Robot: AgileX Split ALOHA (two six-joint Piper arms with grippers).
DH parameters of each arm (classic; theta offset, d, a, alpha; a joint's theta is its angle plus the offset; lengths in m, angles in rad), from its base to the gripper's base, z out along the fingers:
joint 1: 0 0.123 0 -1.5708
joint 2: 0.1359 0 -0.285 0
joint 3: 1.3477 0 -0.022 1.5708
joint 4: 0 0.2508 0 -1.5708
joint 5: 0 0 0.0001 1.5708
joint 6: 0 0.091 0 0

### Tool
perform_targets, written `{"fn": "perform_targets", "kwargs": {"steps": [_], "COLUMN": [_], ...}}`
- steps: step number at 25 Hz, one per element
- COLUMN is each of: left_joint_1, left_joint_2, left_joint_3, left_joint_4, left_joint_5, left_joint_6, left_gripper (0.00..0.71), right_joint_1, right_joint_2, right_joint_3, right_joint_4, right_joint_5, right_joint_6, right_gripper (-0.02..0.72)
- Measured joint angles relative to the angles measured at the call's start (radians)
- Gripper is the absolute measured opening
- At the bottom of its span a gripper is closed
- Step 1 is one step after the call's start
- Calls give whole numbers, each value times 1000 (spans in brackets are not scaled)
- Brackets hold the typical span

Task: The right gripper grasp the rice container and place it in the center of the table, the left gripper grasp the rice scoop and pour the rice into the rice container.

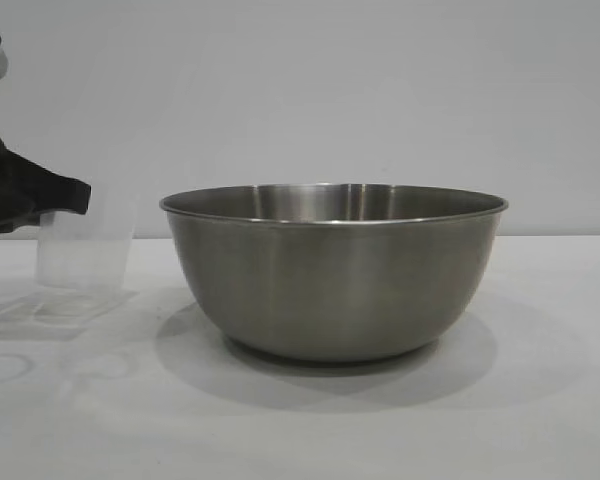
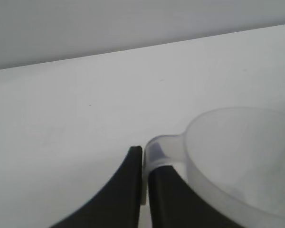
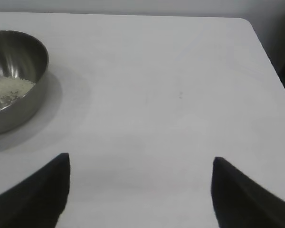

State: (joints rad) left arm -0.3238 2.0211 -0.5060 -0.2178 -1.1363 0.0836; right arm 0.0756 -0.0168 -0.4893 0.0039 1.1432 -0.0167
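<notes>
The rice container (image 1: pixel 335 270), a large steel bowl, stands in the middle of the white table (image 1: pixel 540 400). In the right wrist view the rice container (image 3: pixel 16 76) holds a pale heap of rice (image 3: pixel 9 88). At the far left the clear rice scoop (image 1: pixel 83 250) stands upright near the tabletop, with my left gripper (image 1: pixel 65 200) shut on its loop handle. In the left wrist view my left gripper (image 2: pixel 143 159) pinches the handle of the rice scoop (image 2: pixel 237 156), which looks empty. My right gripper (image 3: pixel 140 164) is open over bare table, off to one side of the bowl, holding nothing.
The table's far edge and a rounded corner (image 3: pixel 244 21) show in the right wrist view. A plain grey wall (image 1: pixel 380 90) stands behind the table.
</notes>
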Motion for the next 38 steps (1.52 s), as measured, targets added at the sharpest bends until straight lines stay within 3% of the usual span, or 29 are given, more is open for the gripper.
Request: {"fn": "perform_targets", "kwargs": {"steps": [9, 10, 11, 15, 18, 24, 31, 38], "left_joint_1": [0, 0, 0, 0, 0, 0, 0, 0], "left_joint_2": [41, 41, 41, 41, 32, -22, -153, -300], "left_joint_3": [2, 4, 10, 51, 95, 199, 289, 280], "left_joint_4": [1, 1, 1, 1, 7, 122, 131, 131], "left_joint_5": [0, 0, 0, 0, 0, -2, 5, 187], "left_joint_6": [-2, -2, -2, -2, -5, -29, -33, -33], "left_gripper": [0, 50, 50, 265, 367, 379, 379, 379], "right_joint_1": [0, 0, 0, 0, 0, 0, 0, 0], "right_joint_2": [0, 0, 0, 0, 0, 0, 0, 0], "right_joint_3": [0, 0, 0, 0, 0, 0, 0, 0], "right_joint_4": [0, 0, 0, 0, -2, -2, -2, -2], "right_joint_5": [0, 0, 0, 0, 0, 0, 0, 0], "right_joint_6": [0, 0, 0, 0, 0, 0, 0, 0], "right_gripper": [540, 540, 540, 540, 540, 540, 540, 540]}}
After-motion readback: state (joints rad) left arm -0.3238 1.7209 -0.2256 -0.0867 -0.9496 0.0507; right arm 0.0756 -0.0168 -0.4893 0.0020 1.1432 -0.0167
